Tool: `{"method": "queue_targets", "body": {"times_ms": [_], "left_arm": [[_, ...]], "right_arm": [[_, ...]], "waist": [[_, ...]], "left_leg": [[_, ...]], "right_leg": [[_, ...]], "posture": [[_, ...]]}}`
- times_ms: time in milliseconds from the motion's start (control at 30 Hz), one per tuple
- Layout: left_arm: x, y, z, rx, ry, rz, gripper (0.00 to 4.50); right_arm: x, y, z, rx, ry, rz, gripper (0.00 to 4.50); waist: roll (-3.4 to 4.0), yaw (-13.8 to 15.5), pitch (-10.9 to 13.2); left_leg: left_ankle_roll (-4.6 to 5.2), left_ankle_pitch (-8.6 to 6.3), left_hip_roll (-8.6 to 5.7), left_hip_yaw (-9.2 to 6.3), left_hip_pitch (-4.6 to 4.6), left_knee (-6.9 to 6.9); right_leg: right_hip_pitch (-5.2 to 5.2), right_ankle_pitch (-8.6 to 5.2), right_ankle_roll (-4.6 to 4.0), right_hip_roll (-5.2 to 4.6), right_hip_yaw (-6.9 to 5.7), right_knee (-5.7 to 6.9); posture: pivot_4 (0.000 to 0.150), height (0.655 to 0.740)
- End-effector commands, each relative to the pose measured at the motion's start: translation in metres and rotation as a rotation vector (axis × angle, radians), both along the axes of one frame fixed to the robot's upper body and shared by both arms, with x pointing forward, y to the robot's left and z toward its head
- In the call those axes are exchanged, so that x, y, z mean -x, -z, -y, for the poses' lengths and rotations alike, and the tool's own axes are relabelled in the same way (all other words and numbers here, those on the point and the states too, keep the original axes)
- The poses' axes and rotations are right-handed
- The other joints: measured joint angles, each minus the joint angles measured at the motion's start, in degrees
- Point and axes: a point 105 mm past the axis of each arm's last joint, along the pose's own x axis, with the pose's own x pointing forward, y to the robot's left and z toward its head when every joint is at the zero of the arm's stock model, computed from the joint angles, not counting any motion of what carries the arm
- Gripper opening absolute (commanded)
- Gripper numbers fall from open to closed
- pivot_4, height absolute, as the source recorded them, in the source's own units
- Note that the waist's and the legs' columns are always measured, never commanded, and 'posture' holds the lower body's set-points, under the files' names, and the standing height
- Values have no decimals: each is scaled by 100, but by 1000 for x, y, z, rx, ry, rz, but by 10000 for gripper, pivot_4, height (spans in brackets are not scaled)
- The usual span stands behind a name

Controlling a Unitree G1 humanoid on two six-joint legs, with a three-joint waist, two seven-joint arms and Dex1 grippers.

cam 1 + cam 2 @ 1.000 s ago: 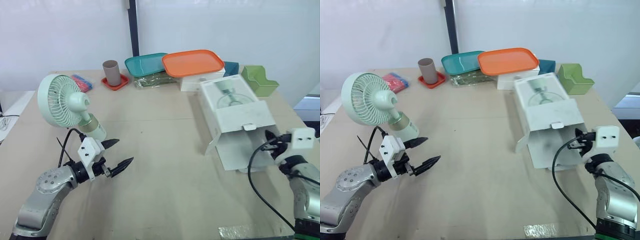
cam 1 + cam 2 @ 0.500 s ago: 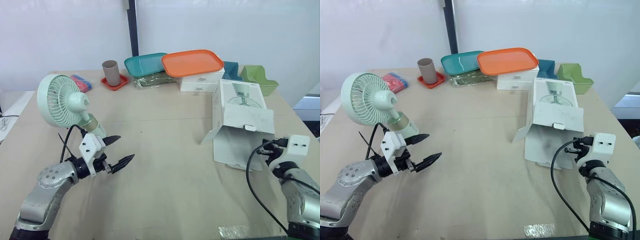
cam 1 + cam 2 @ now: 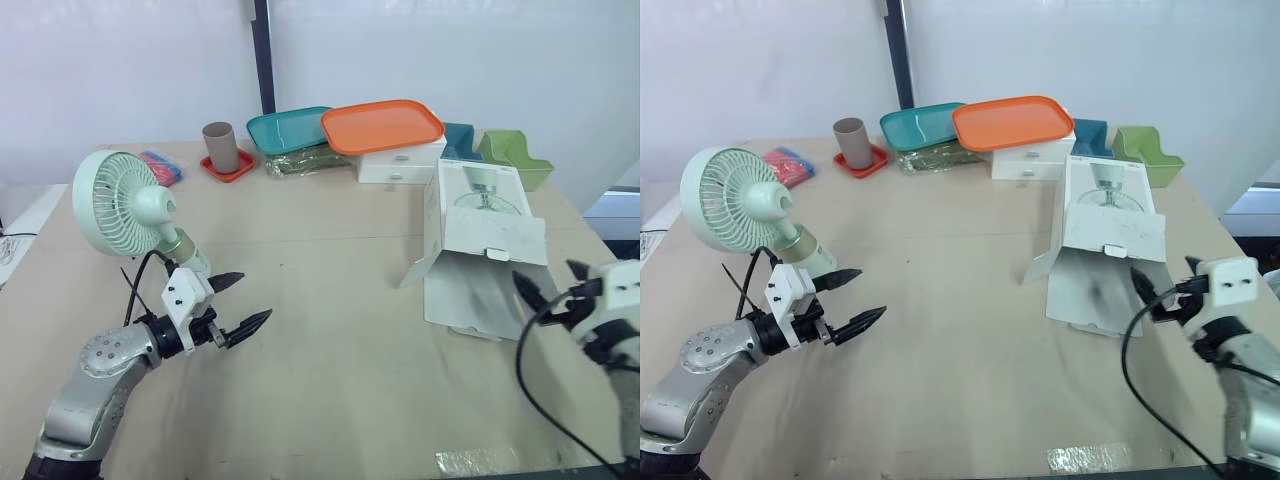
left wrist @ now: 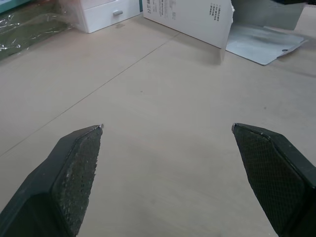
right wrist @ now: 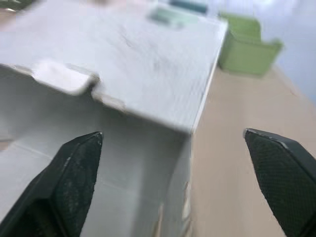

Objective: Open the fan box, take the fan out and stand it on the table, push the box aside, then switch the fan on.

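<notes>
Head camera: a white box (image 3: 485,225) lies flat on a tan table (image 3: 330,260), with its open end and loose flap facing the robot. A pale green fan (image 3: 125,205) is out of the box and stands far to its left, head tilted upward. The step in hand looks to be pushing the box aside. To do it well, the push should land low on a firm wall, not on the floppy flap. The box should slide away from the fan without jamming into the green bin (image 3: 515,158) just behind it. Switching the fan on comes after; where the switch sits cannot be told.

The right gripper (image 3: 542,272) hovers just in front of the box's open end. Its black fingers are spread wide and hold nothing, and they seem clear of the card. The left gripper (image 3: 253,297) is well left of the box, just beside the fan's foot, and is also spread and empty.

Left wrist camera: two black fingers (image 4: 79,163) are wide apart over bare table with nothing between them. The box (image 4: 192,17) lies well ahead, its flap resting on the table.

Right wrist camera: two fingers (image 5: 74,168) are wide apart and empty. They face the box (image 5: 138,64) and its hollow open end, with the green bin (image 5: 247,44) just beyond the box.
</notes>
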Motion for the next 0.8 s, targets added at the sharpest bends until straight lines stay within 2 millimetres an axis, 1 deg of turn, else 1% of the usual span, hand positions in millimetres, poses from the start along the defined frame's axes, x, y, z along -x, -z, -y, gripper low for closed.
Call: {"method": "queue_targets", "body": {"times_ms": [33, 100, 167, 200, 267, 333, 400, 433, 467, 567, 600, 667, 767, 800], "left_arm": [[-2, -7, 1, 28, -8, 32, 45000], [-3, -7, 1, 36, -20, 34, 45000], [-4, -6, 1, 47, -39, 39, 45000], [-4, -6, 1, 50, -46, 40, 45000], [-5, -7, 1, 68, -73, 46, 45000], [-5, -8, 0, 83, -109, 51, 45000], [-6, -8, -2, 96, -145, 50, 45000], [-6, -7, -3, 98, -163, 53, 45000], [-6, -6, -4, 98, -186, 54, 45000], [-5, -4, -7, 98, -234, 58, 45000], [-5, -4, -8, 88, -246, 61, 45000], [-6, -2, -11, 64, -283, 74, 45000], [-6, -3, -16, 56, -352, 84, 45000], [-4, -3, -17, 53, -378, 91, 45000]], "right_arm": [[3, -43, 1, 119, -109, 99, 44368], [1, -53, -14, 142, -211, 99, 44368], [-3, -62, -54, 137, -406, 82, 44368], [-4, -64, -69, 129, -471, 75, 44368], [-3, -59, -118, 97, -667, 40, 44368], [5, -49, -162, 65, -845, -1, 44368], [14, -42, -195, 29, -976, -21, 44368], [17, -39, -207, 16, -1026, -25, 44368], [20, -35, -217, 2, -1077, -36, 44368], [20, -24, -233, 0, -1147, -66, 44368], [20, -20, -236, 14, -1166, -73, 44368], [19, -15, -242, 31, -1206, -83, 44368], [7, -8, -245, 48, -1181, -62, 44368], [5, -7, -247, 35, -1196, -64, 44368]], "waist": [[-4, -6, 2], [-6, -9, 3], [-8, -20, 5], [-8, -37, 5], [-9, -66, 5], [-21, -69, 9], [-29, -50, 6], [-29, -40, 6], [-31, -29, 7], [-31, 24, 7], [-32, 32, 7], [-35, 36, 5], [-38, 30, 5], [-38, 24, 5]], "left_leg": [[2, -1, 3, 14, 0, 0], [6, -3, 11, 32, 6, 0], [8, -4, 17, 39, 10, 0], [9, -5, 19, 46, 13, 0], [10, -6, 21, 51, 15, 0], [10, -6, 24, 55, 18, 0], [7, -6, 28, 46, 15, 1], [2, -8, 27, 40, 22, 10], [-1, -9, 26, 36, 20, 19], [-14, -16, 21, 30, -1, 54], [-19, -22, 20, 25, -9, 72], [5, -36, 14, 23, -15, 82], [6, -37, 15, 26, -12, 84], [6, -37, 16, 27, -11, 84]], "right_leg": [[0, 1, 0, 1, 7, 0], [2, 3, -1, 8, 17, 0], [3, 4, -3, 13, 25, 0], [3, 6, -2, 14, 32, 0], [3, 8, -1, 15, 38, 1], [3, 10, 0, 17, 43, 1], [1, 10, 1, 21, 38, -1], [-4, 11, 2, 18, 30, -3], [-12, 12, 5, 15, 26, -3], [-19, 17, 12, 11, 23, -6], [-18, 18, 14, 11, 17, -6], [-16, 22, 21, 7, 16, -9], [-14, 25, 22, 10, 16, -11], [-14, 25, 22, 11, 16, -11]], "posture": [[1500, 7400], [1500, 7400], [1500, 7400], [1500, 7400], [1500, 7400], [1500, 7400], [1500, 7400], [1500, 7400], [1500, 7400], [1500, 7400], [1500, 7400], [1500, 7400], [1500, 7400], [1500, 7400]]}}
